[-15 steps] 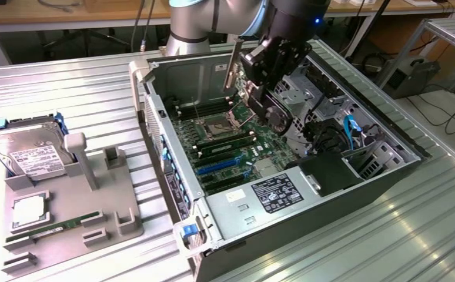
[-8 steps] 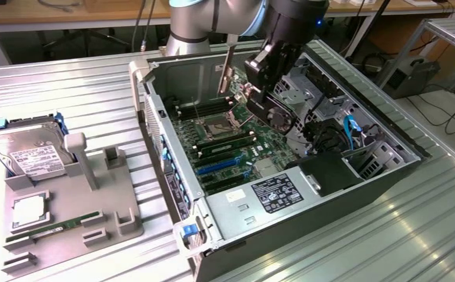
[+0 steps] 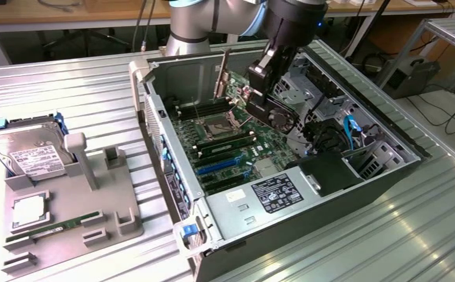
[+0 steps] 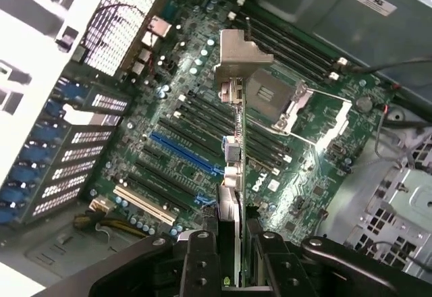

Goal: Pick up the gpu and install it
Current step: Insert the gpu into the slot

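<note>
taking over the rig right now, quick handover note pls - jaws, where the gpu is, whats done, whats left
Gripper: jaws shut on the gpu, held edge-on.
Where: inside the open computer case, over the motherboard, with the silver bracket end farthest from the jaws.
Done: gpu picked up and brought into the case.
Left: not seated; the blue expansion slot is empty.
Other: the hard drive sits in the grey holder at the exterior view's left.

Silver-grey arm (image 3: 187, 26), blue joint cap (image 3: 248, 24), black end effector (image 4: 233, 246).
</note>
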`<state>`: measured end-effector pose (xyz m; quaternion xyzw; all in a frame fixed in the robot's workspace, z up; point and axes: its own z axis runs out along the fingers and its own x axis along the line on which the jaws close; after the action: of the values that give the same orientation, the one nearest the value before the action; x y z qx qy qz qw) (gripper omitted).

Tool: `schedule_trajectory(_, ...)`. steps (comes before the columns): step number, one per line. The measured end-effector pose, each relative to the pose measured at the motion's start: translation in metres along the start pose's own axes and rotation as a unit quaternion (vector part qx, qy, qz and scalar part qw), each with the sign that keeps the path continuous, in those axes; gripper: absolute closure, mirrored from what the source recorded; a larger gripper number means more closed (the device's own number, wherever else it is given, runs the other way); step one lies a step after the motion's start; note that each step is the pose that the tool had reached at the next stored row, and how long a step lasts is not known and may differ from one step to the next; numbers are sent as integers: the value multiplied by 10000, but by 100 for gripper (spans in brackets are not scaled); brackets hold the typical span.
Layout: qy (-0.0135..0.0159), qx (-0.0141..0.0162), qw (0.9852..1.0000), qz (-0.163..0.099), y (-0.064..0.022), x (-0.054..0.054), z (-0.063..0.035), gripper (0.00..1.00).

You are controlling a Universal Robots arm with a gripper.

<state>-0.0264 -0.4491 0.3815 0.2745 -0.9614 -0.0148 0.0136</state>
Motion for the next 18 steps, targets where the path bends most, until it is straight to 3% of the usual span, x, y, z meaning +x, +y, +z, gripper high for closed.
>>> schedule_trajectory(2, 7, 3, 9998, -180, -1, 0, 13, 74)
schedule_trajectory(7, 26, 13, 9974, -717, -2, -1, 57, 74)
schedule_trajectory(9, 40, 20, 9937, -1117, -3, -2, 92, 74)
schedule_trajectory(13, 53, 26, 9890, -1475, -5, -2, 125, 74)
schedule_trajectory(14, 58, 29, 9868, -1621, -5, -3, 139, 74)
schedule_trajectory(16, 71, 35, 9805, -1963, -6, -3, 172, 74)
schedule_trajectory(18, 79, 39, 9758, -2185, -7, -4, 194, 74)
